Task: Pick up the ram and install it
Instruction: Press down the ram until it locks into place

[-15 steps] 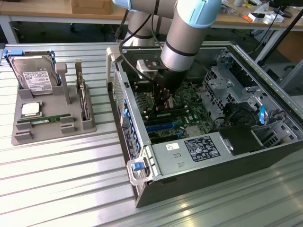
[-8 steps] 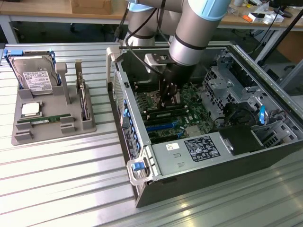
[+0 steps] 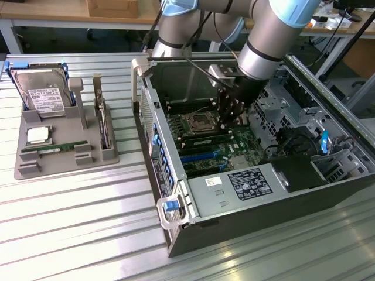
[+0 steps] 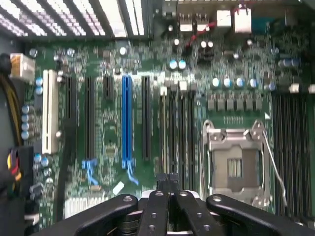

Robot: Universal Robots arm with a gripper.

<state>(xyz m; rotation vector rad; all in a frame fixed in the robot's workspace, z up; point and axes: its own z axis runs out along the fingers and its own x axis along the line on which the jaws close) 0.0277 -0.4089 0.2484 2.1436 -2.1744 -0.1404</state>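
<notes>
The ram (image 3: 55,148), a thin green stick with a white label, lies flat in the grey holder (image 3: 64,167) on the exterior view's left. My gripper (image 3: 227,120) hangs well away from it, inside the open computer case above the motherboard (image 3: 211,146). In the wrist view the gripper (image 4: 168,178) is shut, its black fingertips pressed together with nothing visible between them. They hover over the row of memory slots (image 4: 178,128) beside the empty processor socket (image 4: 235,164). One slot (image 4: 164,128) looks paler than its neighbours.
The holder also carries a silver hard drive (image 3: 40,93), a square processor chip (image 3: 37,136) and an upright card (image 3: 104,126). The case's wall (image 3: 147,111) stands between holder and motherboard. A power supply box (image 3: 240,187) and drive cages (image 3: 304,140) crowd the case.
</notes>
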